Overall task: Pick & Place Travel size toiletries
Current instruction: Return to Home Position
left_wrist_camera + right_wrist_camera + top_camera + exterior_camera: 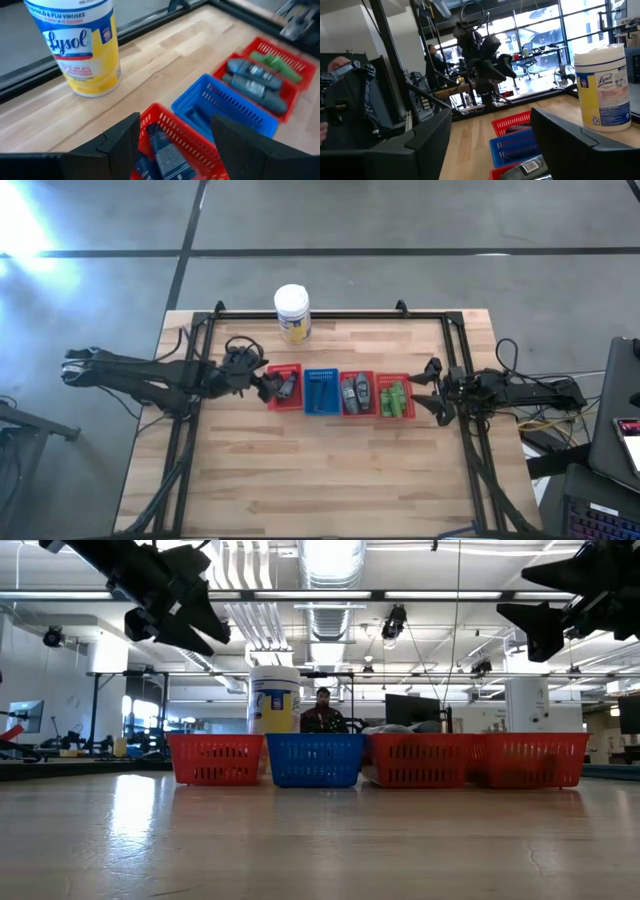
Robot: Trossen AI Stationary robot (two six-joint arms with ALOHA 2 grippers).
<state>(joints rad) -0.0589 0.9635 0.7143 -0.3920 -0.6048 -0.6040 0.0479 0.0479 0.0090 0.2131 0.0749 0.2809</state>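
tabletop (pixel 330 480) bears white jar (pixel 292 313) behind baskets (pixel 322 371) holding toiletries (pixel 397 399).

**Counter** (pixel 330 470): rectangular top of light wooden planks, seen whole in the high view.

**Black frame** (pixel 330 311): fixed along the 12 o'clock edge, with rails carried down both sides.

**White jar** (pixel 292 313): yellow-labelled, stood upright at 12 o'clock near the far edge, apart from the baskets.

**Mesh baskets, four:** set side by side in one row across the centre, listed from 9 toward 3 o'clock:
- left red basket (pixel 285 388)
- blue basket (pixel 322 392)
- middle red basket (pixel 357 394)
- right red basket (pixel 396 397)

Each is placed just beside the next.
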